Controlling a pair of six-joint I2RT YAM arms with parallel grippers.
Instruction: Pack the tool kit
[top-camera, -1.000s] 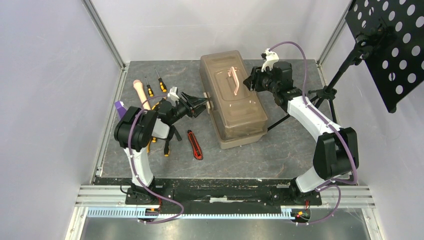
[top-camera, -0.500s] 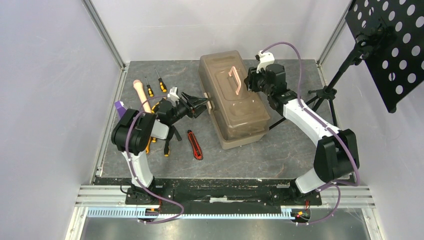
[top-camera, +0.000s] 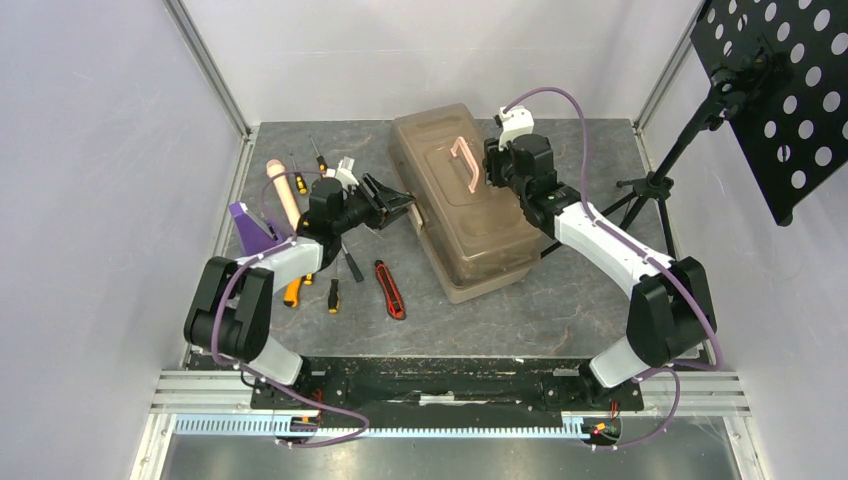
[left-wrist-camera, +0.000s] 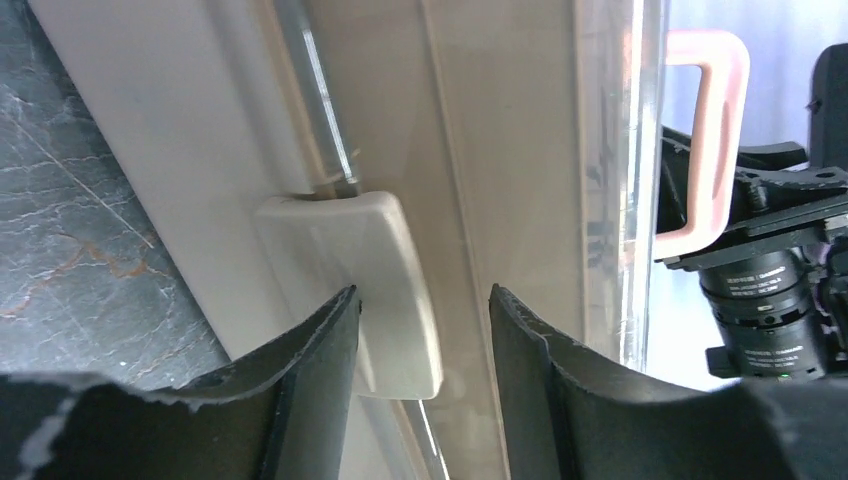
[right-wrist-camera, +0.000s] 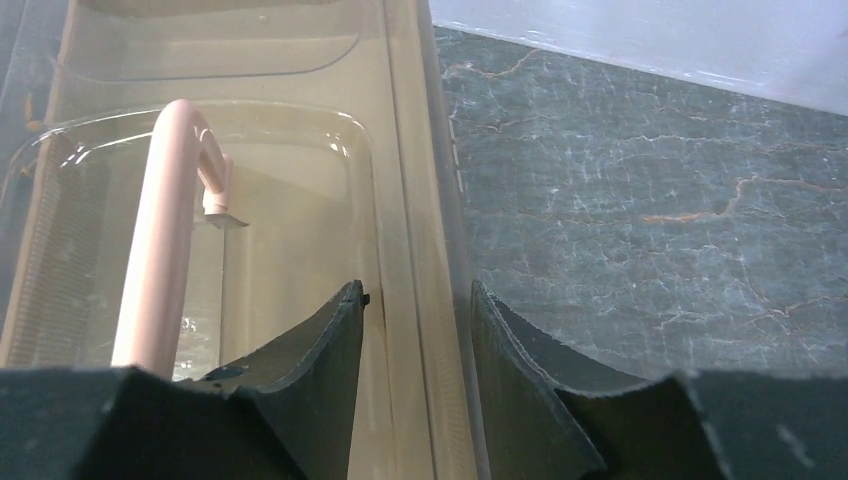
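The tan translucent toolbox (top-camera: 470, 225) lies askew mid-table, lid down, pink handle (top-camera: 464, 165) raised. My left gripper (top-camera: 403, 203) is at its left side. In the left wrist view the left gripper (left-wrist-camera: 422, 295) is open, and the cream latch (left-wrist-camera: 370, 260) reaches partly between its fingers. My right gripper (top-camera: 492, 170) hangs over the lid's right edge. Seen from the right wrist, the right gripper (right-wrist-camera: 415, 288) is open and straddles that rim, beside the handle (right-wrist-camera: 160, 260). A red-black utility knife (top-camera: 390, 289) and orange-black screwdrivers (top-camera: 299, 182) lie left of the box.
A beige rod (top-camera: 281, 190) and a purple block (top-camera: 245, 225) lie at the left. A small screwdriver (top-camera: 333, 295) lies near the knife. A black tripod stand (top-camera: 650, 185) with a perforated panel (top-camera: 790, 90) stands at the right rear. Frame walls close in the table.
The toolbox has turned slightly, and its handle is still upright. The right gripper stayed over the lid. The left arm swung outwards, uncovering the purple block. Both jaws narrowed a little.
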